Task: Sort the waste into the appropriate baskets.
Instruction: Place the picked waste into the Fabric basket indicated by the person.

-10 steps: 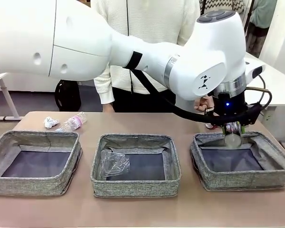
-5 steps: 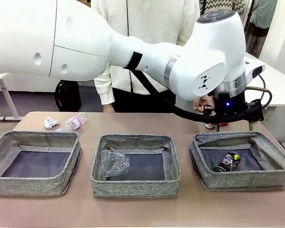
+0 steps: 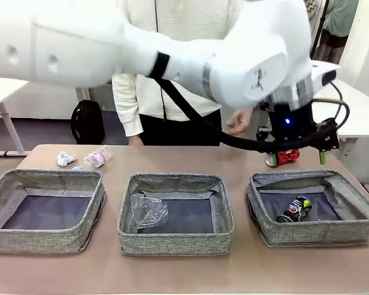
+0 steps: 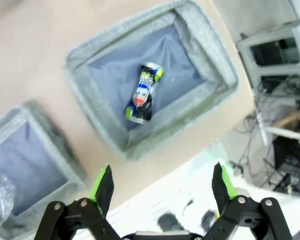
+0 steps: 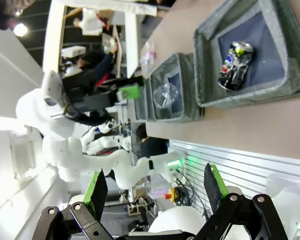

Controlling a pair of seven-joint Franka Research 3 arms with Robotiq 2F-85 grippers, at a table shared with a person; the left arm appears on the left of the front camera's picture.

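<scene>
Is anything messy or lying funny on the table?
Nothing is spilled. The black drink can lies on its side in the right grey woven basket, and a crumpled clear plastic bottle sits in the middle basket. A white paper wad, a pink-labelled bottle and a red can lie outside the baskets.

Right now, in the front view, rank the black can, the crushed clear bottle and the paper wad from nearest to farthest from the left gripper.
From the left gripper:
1. black can: in the right basket, beneath it.
2. crushed clear bottle: in the middle basket.
3. paper wad: far left, behind the left basket.
</scene>
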